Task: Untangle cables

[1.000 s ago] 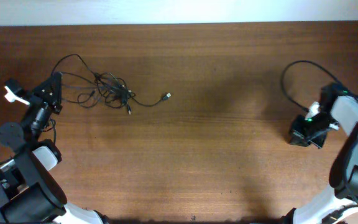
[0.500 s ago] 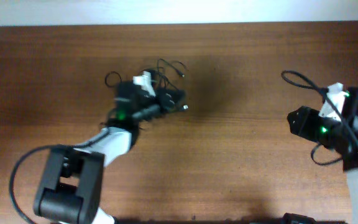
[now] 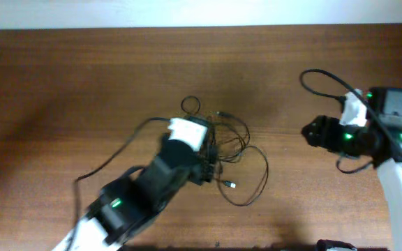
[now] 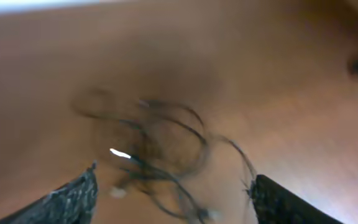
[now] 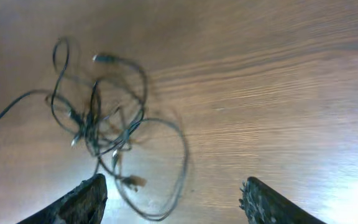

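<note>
Both claws are released: the left gripper (image 4: 174,177) hangs with fingers spread wide high over the cables (image 3: 236,157) and nothing between them. The right gripper (image 5: 174,182) is likewise spread and bare, well off to the right of the bundle. The cables lie in one loose black tangle near the middle of the table (image 3: 61,84), with a big loop trailing toward the near side and a silvery plug (image 3: 230,185) beside the left claw; broad wood runs from the tangle to the far edge, to the left side, and across to the right gripper.
</note>
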Available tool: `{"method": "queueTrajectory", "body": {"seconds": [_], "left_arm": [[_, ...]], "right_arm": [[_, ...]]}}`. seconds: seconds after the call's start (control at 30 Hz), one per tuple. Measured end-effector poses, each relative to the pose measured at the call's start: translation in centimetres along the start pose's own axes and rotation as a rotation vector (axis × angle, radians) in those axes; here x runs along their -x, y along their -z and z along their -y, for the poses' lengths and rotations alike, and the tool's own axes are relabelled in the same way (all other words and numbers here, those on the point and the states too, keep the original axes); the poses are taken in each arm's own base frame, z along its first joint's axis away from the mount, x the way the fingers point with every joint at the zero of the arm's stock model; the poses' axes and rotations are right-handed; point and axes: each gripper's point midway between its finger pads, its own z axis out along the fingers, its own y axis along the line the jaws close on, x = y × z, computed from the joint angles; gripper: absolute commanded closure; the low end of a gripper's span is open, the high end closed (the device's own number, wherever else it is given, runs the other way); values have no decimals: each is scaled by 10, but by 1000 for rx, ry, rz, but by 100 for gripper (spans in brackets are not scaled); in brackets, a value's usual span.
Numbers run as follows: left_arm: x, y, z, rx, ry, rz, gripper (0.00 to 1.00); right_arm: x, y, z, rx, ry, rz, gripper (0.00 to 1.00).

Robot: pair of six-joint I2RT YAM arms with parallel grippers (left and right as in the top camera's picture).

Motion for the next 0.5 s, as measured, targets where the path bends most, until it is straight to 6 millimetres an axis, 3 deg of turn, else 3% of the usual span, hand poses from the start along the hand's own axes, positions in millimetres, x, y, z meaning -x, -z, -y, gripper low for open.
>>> {"method": "queueTrajectory", "body": {"seconds": [0.1,0.17,0.27,0.37,0.4,0.5], "left_arm": [[14,38,-62,258,182,129,14],[10,46,-86,363,328,160,12],[4,43,-114,479,461,170,1],[2,39,-128,535,554,182,1],[0,36,-131,549,577,177,1],[-8,21,-132,572,597,137,1]], "right_arm": [[-10,-42,-36,57,122,-112,26],[-28,-77,-60,81,200,-218,25],[-52,-108,-77,116,241,-335,25],[-63,-117,-121,358,333,-378,23],[-67,-114,-141,473,365,-385,23],[-69,-98,-171,674,394,-387,25]]}}
